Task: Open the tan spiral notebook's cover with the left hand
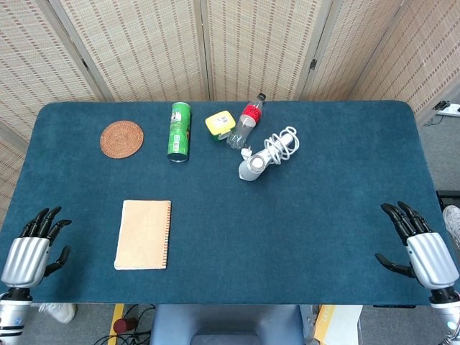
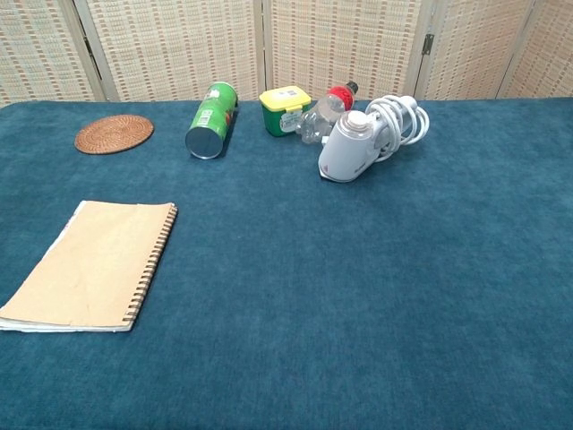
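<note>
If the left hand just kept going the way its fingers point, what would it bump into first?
Probably nothing nearby: the left hand points up and slightly right over bare blue tablecloth, passing left of the tan spiral notebook. Depth is uncertain.

Bench (image 1: 330,215), dark blue cloth top. Lying on it: tan spiral notebook (image 1: 143,234), closed, near left front; round woven coaster (image 1: 121,139), far left; green can (image 1: 179,131) on its side; yellow-lidded container (image 1: 220,123); clear bottle (image 1: 244,123), red label, lying; white appliance (image 1: 251,167) with coiled cord (image 1: 282,144)
</note>
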{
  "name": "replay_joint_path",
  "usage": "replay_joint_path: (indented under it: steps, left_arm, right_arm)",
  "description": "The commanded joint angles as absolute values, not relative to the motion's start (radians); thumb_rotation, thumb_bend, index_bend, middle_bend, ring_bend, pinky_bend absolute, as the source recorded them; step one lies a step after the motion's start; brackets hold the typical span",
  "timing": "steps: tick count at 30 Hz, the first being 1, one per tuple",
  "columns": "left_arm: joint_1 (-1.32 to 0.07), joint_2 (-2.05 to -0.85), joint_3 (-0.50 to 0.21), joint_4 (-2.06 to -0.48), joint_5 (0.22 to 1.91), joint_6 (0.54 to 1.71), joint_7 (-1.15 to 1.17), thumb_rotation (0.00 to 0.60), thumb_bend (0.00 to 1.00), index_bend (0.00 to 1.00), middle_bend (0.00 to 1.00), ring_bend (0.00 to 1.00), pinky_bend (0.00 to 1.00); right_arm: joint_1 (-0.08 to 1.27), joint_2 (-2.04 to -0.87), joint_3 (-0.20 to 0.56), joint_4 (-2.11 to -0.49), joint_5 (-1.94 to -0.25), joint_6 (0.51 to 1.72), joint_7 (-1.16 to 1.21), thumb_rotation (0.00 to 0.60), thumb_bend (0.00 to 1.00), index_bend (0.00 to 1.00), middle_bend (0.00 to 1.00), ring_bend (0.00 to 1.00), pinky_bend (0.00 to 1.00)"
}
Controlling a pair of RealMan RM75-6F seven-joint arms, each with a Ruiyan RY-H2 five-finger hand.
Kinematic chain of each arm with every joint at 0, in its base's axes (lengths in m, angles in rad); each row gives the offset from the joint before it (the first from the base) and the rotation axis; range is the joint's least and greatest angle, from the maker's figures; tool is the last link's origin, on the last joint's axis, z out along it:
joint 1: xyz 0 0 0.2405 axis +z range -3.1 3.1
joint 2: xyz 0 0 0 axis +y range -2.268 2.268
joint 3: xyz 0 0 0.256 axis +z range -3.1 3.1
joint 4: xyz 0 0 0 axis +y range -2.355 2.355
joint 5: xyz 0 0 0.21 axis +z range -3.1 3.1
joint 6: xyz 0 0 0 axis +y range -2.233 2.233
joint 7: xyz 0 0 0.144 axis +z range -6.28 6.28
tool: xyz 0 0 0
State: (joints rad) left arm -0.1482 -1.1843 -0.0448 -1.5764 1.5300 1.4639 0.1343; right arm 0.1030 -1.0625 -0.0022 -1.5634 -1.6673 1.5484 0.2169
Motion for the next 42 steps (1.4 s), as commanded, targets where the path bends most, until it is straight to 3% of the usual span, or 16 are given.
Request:
replay_joint_path:
  steps: [1,10,25,42]
  left_arm:
    - [-0.18,-1.209,-0.032,-1.491,1.583,1.439,0.06,0.6,0.34,0.28,0.13,0.08,0.22]
    - [-0.268,-1.289,-0.008,-1.242,1.692,1.403,-0.147,0.6,0.3,0.29,0.13,0.08,0.22]
    - [-0.373,-1.53,0.048,-0.741,1.77,1.387,-0.367,0.6,0.24,0.24,0.13,0.08,0.22]
    - [-0.395,-1.724,0.098,-0.382,1.776,1.441,-0.489,0.6,0.2,0.23,0.13,0.08,0.22]
  right_arm:
    - [0.102,-1.066,-0.006,-1.561,-1.671,1.545,0.219,0.6,0.23,0.04,0.15,0.02,0.12]
    - [0.093,-1.06,-0.011,-1.57,-1.682,1.56,0.215,0.6,0.23,0.04,0.15,0.02,0.12]
    - [0.078,-1.043,-0.015,-1.617,-1.693,1.576,0.172,0.6,0.23,0.04,0.15,0.02,0.12]
    - [0.069,-1.031,-0.013,-1.654,-1.694,1.58,0.131,0.6,0.23,0.04,0.15,0.02,0.12]
